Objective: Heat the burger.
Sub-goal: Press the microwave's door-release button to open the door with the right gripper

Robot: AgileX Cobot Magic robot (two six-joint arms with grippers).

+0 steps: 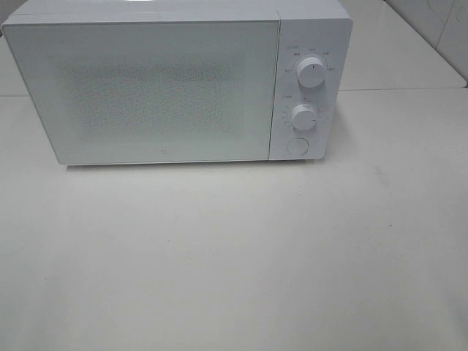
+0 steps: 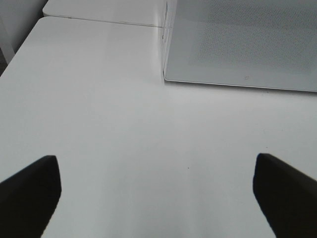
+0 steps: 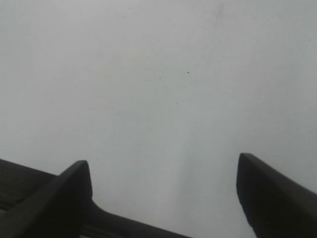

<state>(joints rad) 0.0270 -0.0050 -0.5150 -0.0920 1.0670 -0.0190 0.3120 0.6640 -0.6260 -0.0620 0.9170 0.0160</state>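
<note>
The burger is out of view in every frame. A white microwave (image 1: 175,80) stands at the back of the white table, its door shut; its front also fills the upper right of the left wrist view (image 2: 242,44). Neither arm shows in the exterior high view. My left gripper (image 2: 157,186) hangs open over bare table, a short way in front of the microwave's door. Its dark fingertips (image 2: 29,191) stand wide apart with nothing between them. My right gripper (image 3: 163,191) is open too, over plain white table, empty.
The microwave's control panel has an upper knob (image 1: 312,73), a lower knob (image 1: 303,116) and a round button (image 1: 297,145). The white table (image 1: 234,256) spreads in front of the microwave. A table edge (image 2: 22,44) runs along one side in the left wrist view.
</note>
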